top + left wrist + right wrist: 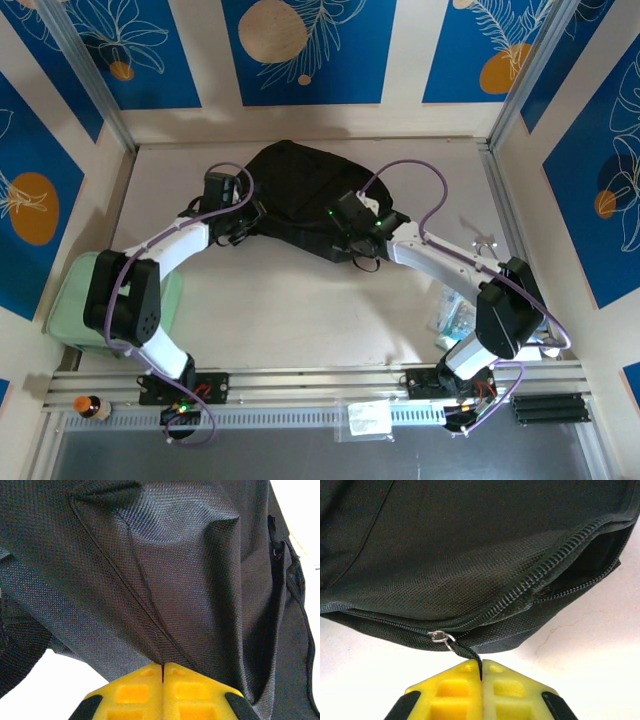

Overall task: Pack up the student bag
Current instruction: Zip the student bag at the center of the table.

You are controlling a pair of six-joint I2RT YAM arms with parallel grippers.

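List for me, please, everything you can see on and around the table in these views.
student bag: one, black, far middle of the table, zip partly open
zip pull: one, black strap on a silver ring, at the bag's near edge
case: one, mint green, near left, partly under the left arm
bottle: one, brown with orange cap, front rail, left
clear packets: two, one beside the right arm, one on the front rail
black pack: one, front rail, far right
table: one, pale
left arm: one, white and black; left jaws yellow, shut on a fold of the bag
right arm: one, white and black; right jaws yellow, shut on the zip pull
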